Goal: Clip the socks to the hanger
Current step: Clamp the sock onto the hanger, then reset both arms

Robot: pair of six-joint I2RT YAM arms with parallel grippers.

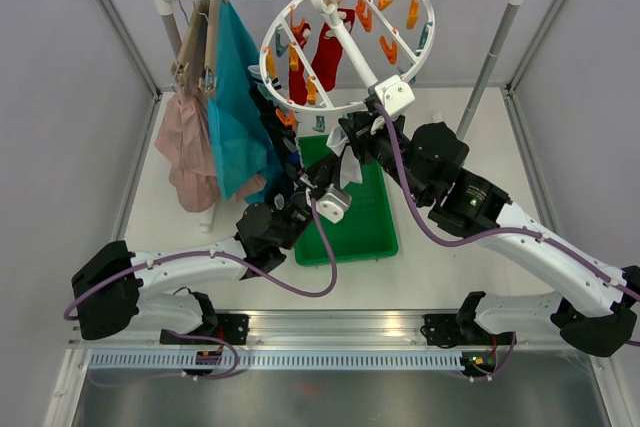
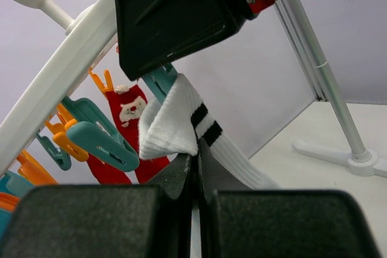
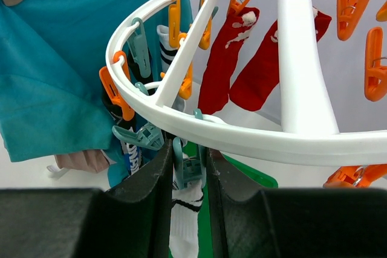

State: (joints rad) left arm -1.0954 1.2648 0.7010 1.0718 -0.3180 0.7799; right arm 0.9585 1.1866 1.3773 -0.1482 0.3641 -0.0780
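Observation:
The white ring hanger (image 1: 345, 42) hangs from the rail, with orange and teal clips. Two red socks (image 1: 315, 62) hang clipped at its far side and also show in the right wrist view (image 3: 242, 64). Dark socks (image 1: 282, 132) hang at its left rim. My left gripper (image 2: 196, 155) is shut on a white sock with black stripes (image 2: 178, 122) and holds it up under the rim. My right gripper (image 3: 186, 155) is shut on a teal clip (image 3: 188, 167) at the near rim. The white sock's top (image 3: 187, 222) sits at that clip's lower end.
A green tray (image 1: 370, 232) lies on the table under the hanger. A teal cloth (image 1: 235, 107) and a pink garment (image 1: 190, 147) hang on slim hangers at the rail's left. The rail stand's post (image 1: 490, 67) and foot (image 2: 338, 152) are at the right.

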